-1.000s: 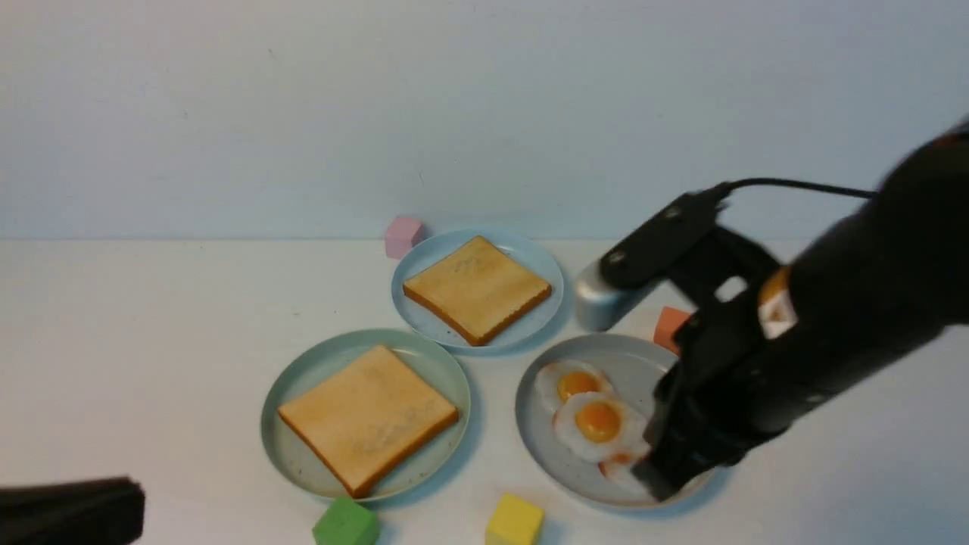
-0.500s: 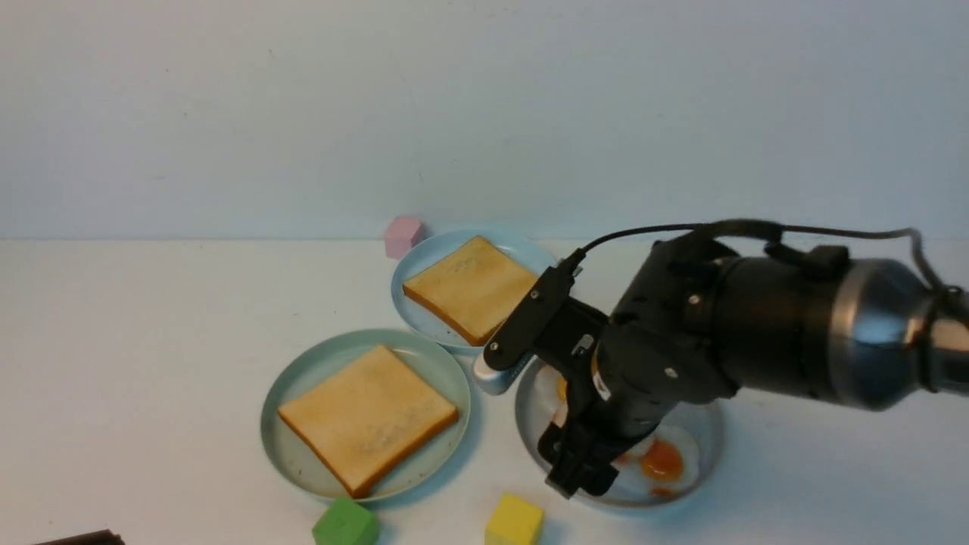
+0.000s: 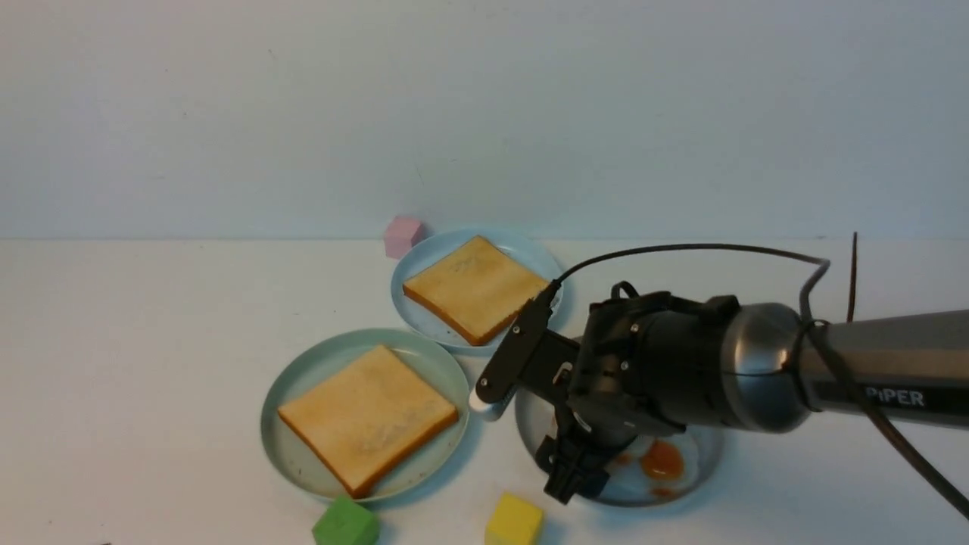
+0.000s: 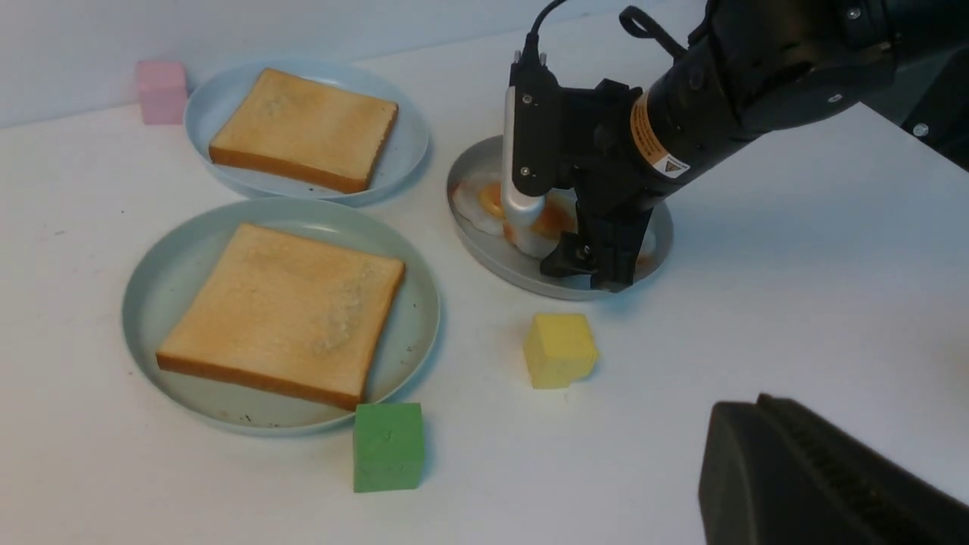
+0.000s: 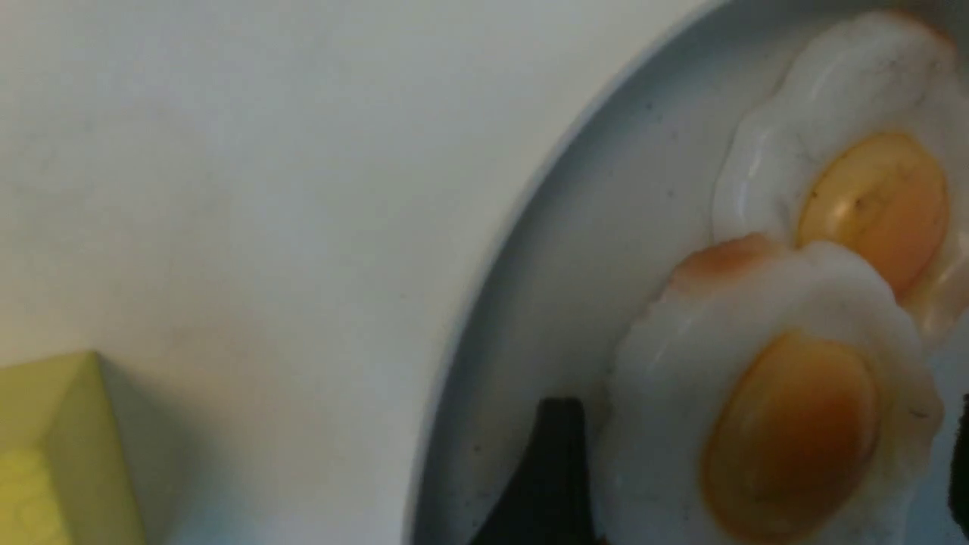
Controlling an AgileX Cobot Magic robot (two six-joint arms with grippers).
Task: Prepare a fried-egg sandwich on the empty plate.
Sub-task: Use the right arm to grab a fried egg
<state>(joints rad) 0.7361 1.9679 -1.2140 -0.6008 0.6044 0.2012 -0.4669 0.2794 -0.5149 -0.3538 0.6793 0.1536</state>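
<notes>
Two toasts: front toast slice [image 3: 367, 416] on mint-green plate [image 3: 291, 454] near tabletop's front edge, left of centre; rear toast slice [image 3: 475, 288] on light blue plate [image 3: 534, 257] just behind it. Right gripper [image 4: 587, 266] low over grey speckled plate [image 3: 700, 454] near front edge, jaws spread to either side of fried egg [image 5: 787, 431]. Left gripper [image 4: 787, 462] well apart from plates, jaws pressed together.

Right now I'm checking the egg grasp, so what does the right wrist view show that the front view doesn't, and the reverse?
Only the right wrist view: two white fried eggs overlap, the open right end effector flanking the nearer. Only the front view: square golden toast slices on the round mint-green plate and light blue plate, a pink cube, a green cube. Both: the grey speckled plate, yellow cube, some egg.
</notes>
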